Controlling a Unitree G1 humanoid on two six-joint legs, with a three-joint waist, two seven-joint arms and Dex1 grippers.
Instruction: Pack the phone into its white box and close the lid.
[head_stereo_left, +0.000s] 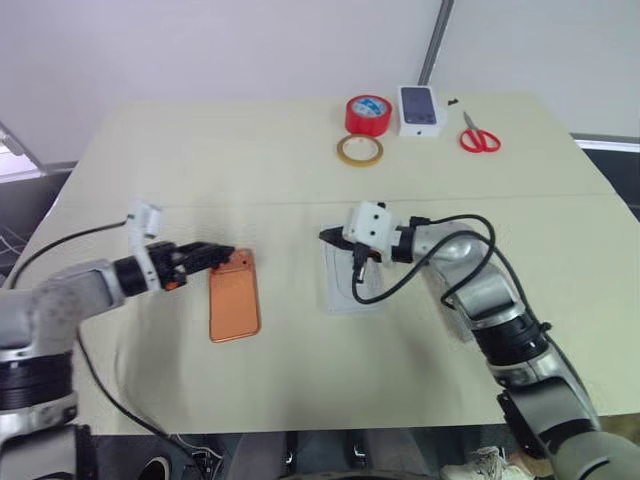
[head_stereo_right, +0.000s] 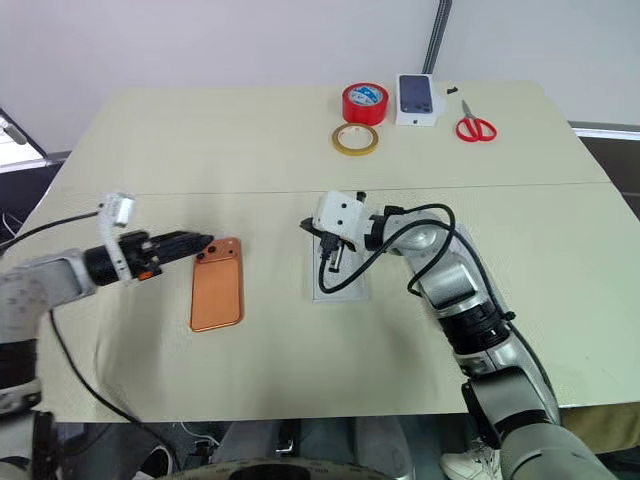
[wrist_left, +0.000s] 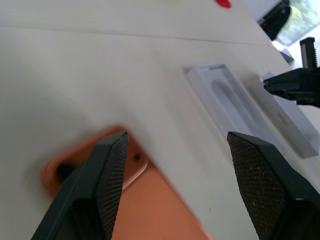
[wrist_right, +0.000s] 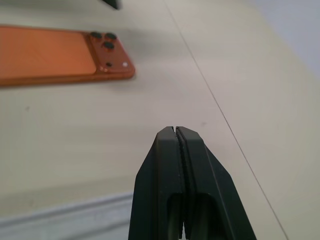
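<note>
In the left wrist view the phone (wrist_left: 150, 200) is smeared with blur and cut off at the bottom edge, its camera end partly behind a finger. At centre of the head view, the right gripper (head_stereo_left: 330, 236) and its cable cover part of the white box (head_stereo_left: 345, 285). The lid (wrist_left: 290, 122) shows as a partial strip, its hollow unreadable.

Table is showing one orange phone (head_stereo_right: 218, 283), two tape rolls (head_stereo_right: 365, 103), one pair of scissors (head_stereo_right: 474, 127), one small printed box (head_stereo_right: 419, 98), two white trays (wrist_left: 227, 101)
</note>
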